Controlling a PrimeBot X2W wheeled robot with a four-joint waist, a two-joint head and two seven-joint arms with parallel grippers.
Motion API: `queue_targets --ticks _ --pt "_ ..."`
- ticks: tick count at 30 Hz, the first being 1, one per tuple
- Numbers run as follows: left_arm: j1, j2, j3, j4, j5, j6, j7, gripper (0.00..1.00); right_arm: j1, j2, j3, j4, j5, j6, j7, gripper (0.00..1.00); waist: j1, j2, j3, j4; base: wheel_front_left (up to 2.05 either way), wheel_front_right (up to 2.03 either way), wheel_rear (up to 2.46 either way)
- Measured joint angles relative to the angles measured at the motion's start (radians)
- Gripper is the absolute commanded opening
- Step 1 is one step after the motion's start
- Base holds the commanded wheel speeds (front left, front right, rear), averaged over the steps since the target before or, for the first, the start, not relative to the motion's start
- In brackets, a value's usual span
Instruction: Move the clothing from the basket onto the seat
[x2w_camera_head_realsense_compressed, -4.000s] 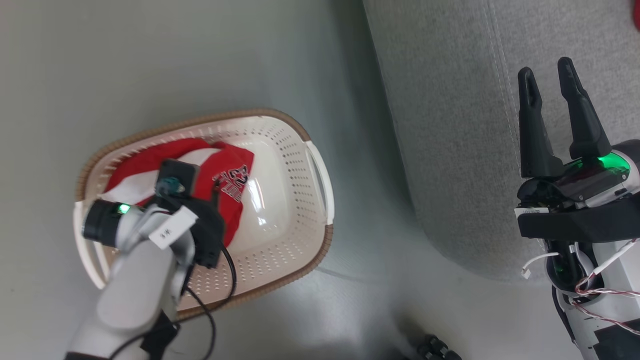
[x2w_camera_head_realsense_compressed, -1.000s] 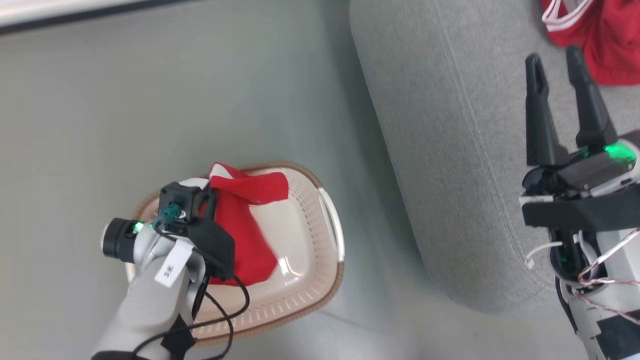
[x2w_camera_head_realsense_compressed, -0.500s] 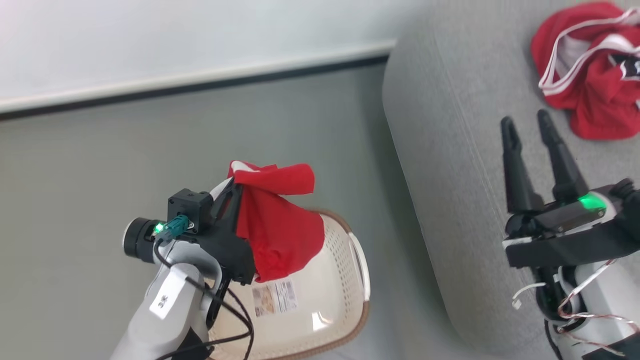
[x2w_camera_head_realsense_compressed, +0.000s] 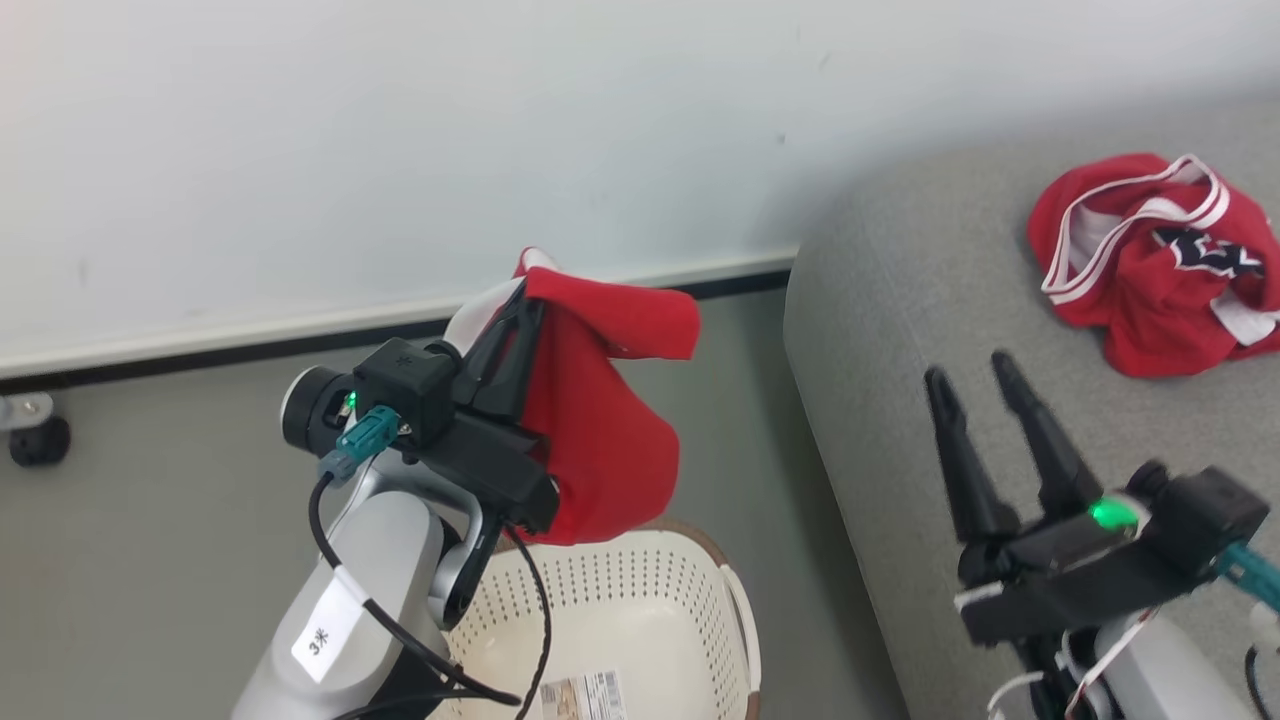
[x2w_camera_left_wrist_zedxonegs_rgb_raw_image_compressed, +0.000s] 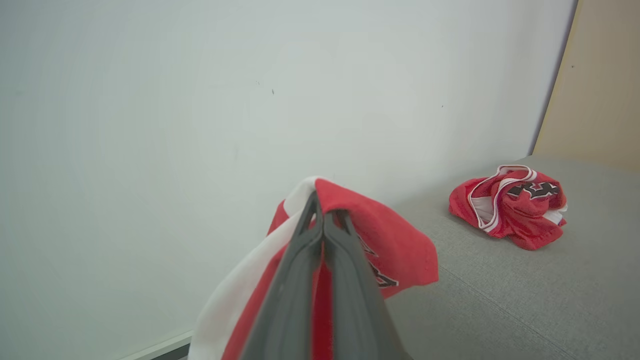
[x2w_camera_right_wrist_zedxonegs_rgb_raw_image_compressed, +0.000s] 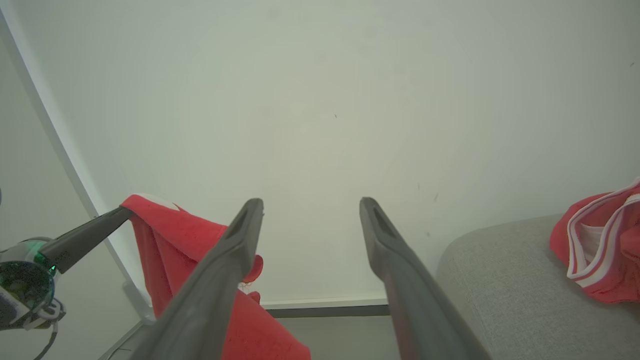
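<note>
- Clothing is in two places. One red garment (x2w_camera_head_realsense_compressed: 610, 440) hangs from the left jaws near the middle of the head view, above the laundry basket (x2w_camera_head_realsense_compressed: 650, 585) at 6 o'clock. The other red garment (x2w_camera_head_realsense_compressed: 1150, 270) lies crumpled on the grey sofa (x2w_camera_head_realsense_compressed: 900, 340) at 2 o'clock.
- We judge the left jaws are clamped on a top fold so the cloth hangs free of the basket for the carry toward 3 o'clock.
- Right jaws stand apart and empty at 4 o'clock over the sofa's front edge, probably on their way to grip the held garment too.
- The pinch point sits under draped cloth, and the held garment's logo is only partly visible.
- Our left arm (x2w_camera_head_realsense_compressed: 370, 560) and the bottom edge cut off much of the basket, so we cannot tell whether it is empty. A paper label (x2w_camera_head_realsense_compressed: 585, 697) lies on its floor.
</note>
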Motion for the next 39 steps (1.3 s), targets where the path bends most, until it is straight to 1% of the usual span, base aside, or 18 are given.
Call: queue_targets --ticks 4,8,11,18,24,30,34,39 --pt "-0.002 -0.003 -0.022 -0.052 0.000 0.000 0.000 0.00 0.054 0.000 0.028 -0.004 0.000 0.000 0.000 1.00 -0.0001 -0.0001 -0.045 0.002 0.00 0.00 0.00" --pt "-0.009 -0.003 -0.033 -0.084 0.000 0.000 0.000 0.00 0.065 -0.001 0.043 -0.010 0.000 0.000 0.000 1.00 0.0000 0.0001 -0.073 0.002 0.00 0.00 0.00" --pt "-0.016 -0.003 -0.037 -0.109 -0.011 -0.007 -0.003 0.00 0.072 -0.004 0.069 -0.011 0.000 0.000 0.000 1.00 0.0000 0.0001 -0.080 -0.002 0.00 0.00 0.00" --pt "-0.022 -0.004 -0.062 -0.124 -0.027 -0.008 0.002 0.00 0.073 0.000 0.144 -0.008 0.000 0.000 0.000 1.00 0.0002 0.0001 -0.075 -0.010 0.00 0.00 0.00" --pt "-0.028 -0.003 -0.079 -0.134 -0.032 -0.008 0.021 0.00 0.039 0.015 0.270 -0.007 0.009 0.000 0.000 1.00 0.0002 0.0002 -0.069 -0.008 0.00 0.00 0.00" --pt "-0.051 -0.003 -0.116 -0.140 -0.049 -0.008 0.029 0.00 -0.059 0.029 0.314 0.075 0.003 0.000 0.005 1.00 0.0003 0.0002 -0.066 0.000 0.00 0.00 0.00" --pt "-0.063 -0.003 -0.146 -0.142 -0.059 -0.008 0.034 0.00 -0.113 0.047 0.346 0.169 -0.001 0.000 0.028 1.00 0.0002 0.0001 -0.068 0.009 0.00 0.00 0.00" --pt "-0.066 -0.004 -0.213 -0.163 -0.100 -0.006 0.034 0.00 -0.151 0.070 0.385 0.268 -0.002 0.000 0.037 1.00 0.0002 0.0002 -0.071 0.023 0.00 0.00 0.00"
